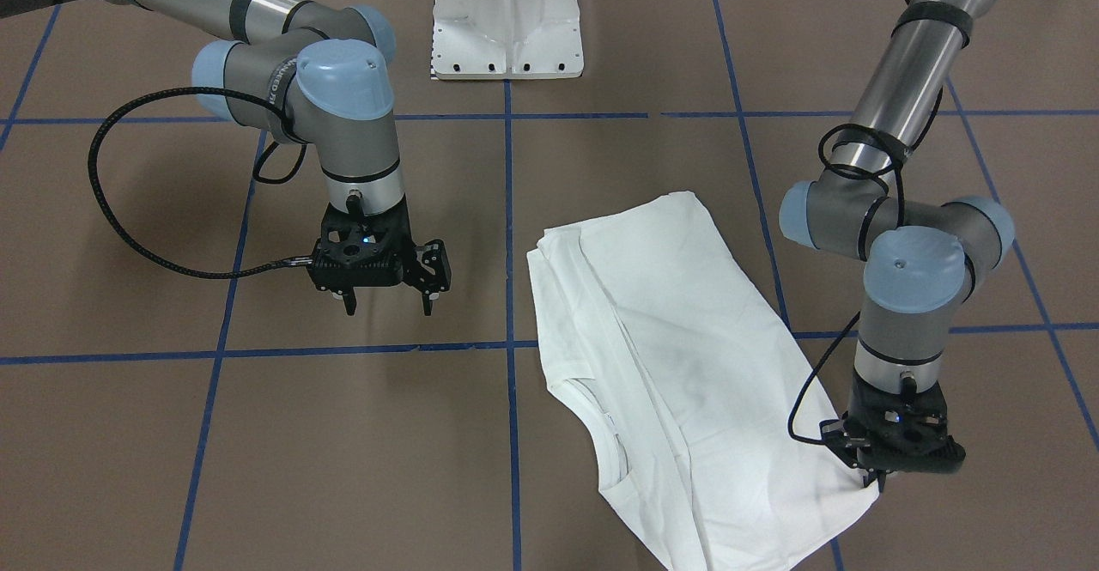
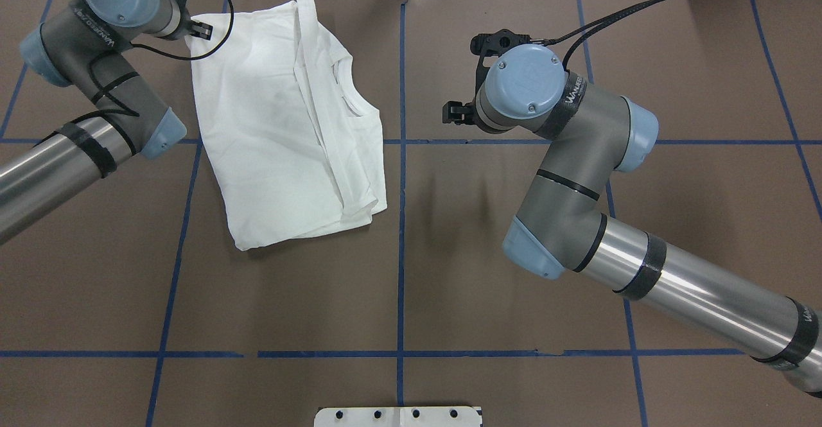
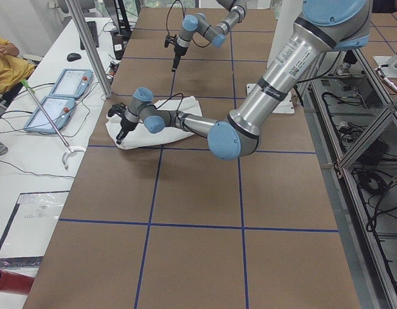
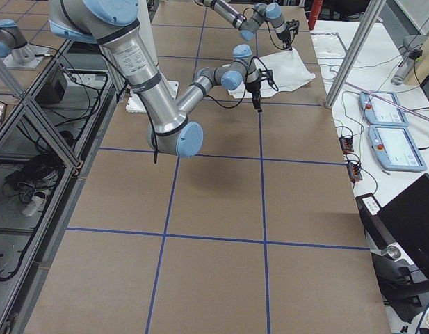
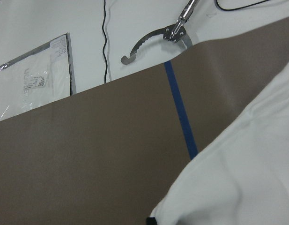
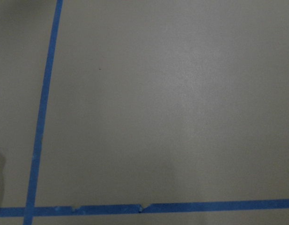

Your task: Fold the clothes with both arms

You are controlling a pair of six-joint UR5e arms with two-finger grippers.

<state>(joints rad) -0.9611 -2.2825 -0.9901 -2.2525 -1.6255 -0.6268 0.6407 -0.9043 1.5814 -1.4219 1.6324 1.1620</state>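
The white T-shirt (image 1: pixel 678 365) lies folded lengthwise on the brown table, its round neckline (image 1: pixel 601 438) on the side toward my right gripper. It also shows in the overhead view (image 2: pixel 270 138). My left gripper (image 1: pixel 874 478) is down at the shirt's far left corner, its fingers pinched together on the cloth; the overhead view shows it there too (image 2: pixel 192 32). The left wrist view shows the shirt's edge (image 5: pixel 247 173). My right gripper (image 1: pixel 388 300) is open and empty, hanging above bare table beside the shirt. Printed text shows on my arms.
The white pedestal base (image 1: pixel 506 21) stands at the robot's side of the table. Blue tape lines (image 1: pixel 508 236) cross the brown surface. Beyond the far edge are a white bench with a metal tool (image 5: pixel 158 40) and two teach pendants (image 3: pixel 56 96).
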